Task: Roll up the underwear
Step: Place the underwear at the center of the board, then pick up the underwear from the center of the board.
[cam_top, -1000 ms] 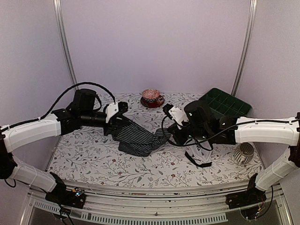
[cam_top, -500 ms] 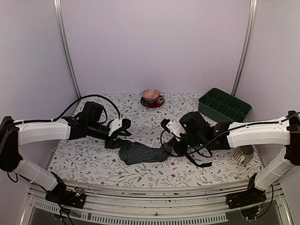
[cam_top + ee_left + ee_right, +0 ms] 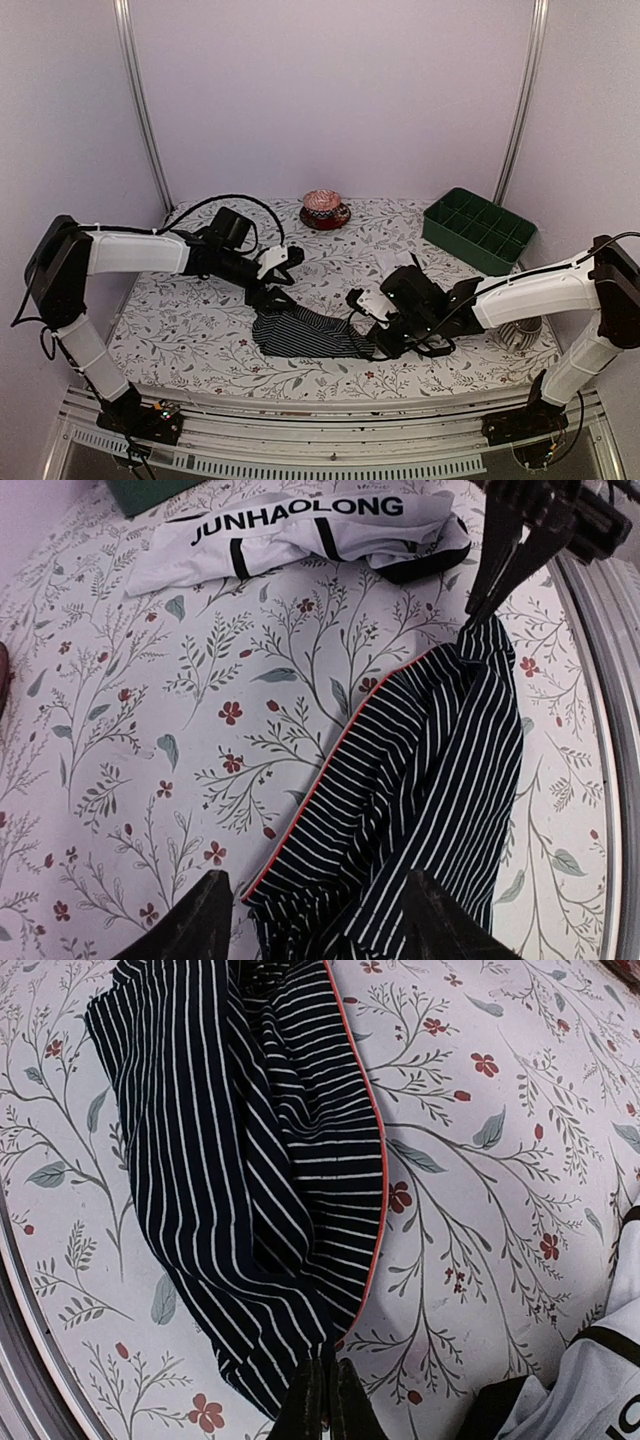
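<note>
Two briefs share the table (image 3: 180, 340). From above, the striped briefs (image 3: 305, 335) lie near the middle, with the right pincer (image 3: 375, 340) pinching their right corner. Left wrist view: the left pincer (image 3: 325, 920) is spread over their left end, and the white briefs (image 3: 300, 535) lie beyond. Right wrist view: the bite is thin, so tugging could slip the cloth free.

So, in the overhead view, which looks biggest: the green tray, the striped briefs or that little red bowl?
1. green tray, though only just
2. striped briefs, nearly as large
3. red bowl, clearly smallest
</note>
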Controlling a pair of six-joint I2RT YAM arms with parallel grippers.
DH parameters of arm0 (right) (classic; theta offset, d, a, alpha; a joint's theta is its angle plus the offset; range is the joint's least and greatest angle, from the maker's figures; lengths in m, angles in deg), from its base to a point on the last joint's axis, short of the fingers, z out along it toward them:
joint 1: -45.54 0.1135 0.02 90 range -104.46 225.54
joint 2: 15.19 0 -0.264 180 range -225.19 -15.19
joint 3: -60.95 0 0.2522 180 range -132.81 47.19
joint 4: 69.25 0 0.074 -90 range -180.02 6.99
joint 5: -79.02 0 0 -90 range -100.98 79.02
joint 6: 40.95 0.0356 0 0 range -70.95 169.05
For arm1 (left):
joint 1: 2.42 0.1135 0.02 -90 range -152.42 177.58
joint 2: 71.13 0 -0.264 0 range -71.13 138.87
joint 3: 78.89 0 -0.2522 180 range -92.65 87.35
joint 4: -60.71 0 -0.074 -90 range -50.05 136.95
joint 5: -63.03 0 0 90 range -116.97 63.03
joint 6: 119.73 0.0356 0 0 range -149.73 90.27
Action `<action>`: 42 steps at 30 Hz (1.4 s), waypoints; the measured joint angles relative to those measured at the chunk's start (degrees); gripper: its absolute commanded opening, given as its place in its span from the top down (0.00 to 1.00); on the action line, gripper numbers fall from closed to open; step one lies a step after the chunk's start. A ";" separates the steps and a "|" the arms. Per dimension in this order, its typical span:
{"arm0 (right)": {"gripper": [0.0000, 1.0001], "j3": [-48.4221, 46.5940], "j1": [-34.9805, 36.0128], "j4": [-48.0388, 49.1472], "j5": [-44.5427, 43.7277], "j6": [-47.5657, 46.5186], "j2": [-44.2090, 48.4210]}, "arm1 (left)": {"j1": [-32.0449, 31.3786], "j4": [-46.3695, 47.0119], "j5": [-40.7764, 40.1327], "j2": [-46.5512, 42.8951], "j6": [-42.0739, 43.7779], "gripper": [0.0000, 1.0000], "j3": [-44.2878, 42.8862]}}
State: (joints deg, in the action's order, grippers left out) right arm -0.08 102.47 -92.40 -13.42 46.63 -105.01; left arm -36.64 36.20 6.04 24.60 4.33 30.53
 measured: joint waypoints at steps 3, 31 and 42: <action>0.98 0.00 0.00 0.02 0.22 -0.02 -1.38 | 0.02 -3.87 1.07 3.65 0.92 0.47 -5.01; 0.98 0.63 0.07 1.55 1.11 0.26 -1.70 | 0.26 -18.29 0.31 9.42 6.21 0.71 -8.59; 0.98 0.63 0.07 1.64 1.05 0.63 -1.70 | 0.22 -18.84 -0.42 9.42 6.75 1.00 -8.26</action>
State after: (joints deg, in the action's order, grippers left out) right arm 0.56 102.53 -90.76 -12.37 47.26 -106.71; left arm -36.42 17.36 5.63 34.02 11.08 22.27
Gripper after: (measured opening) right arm 0.021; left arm 0.091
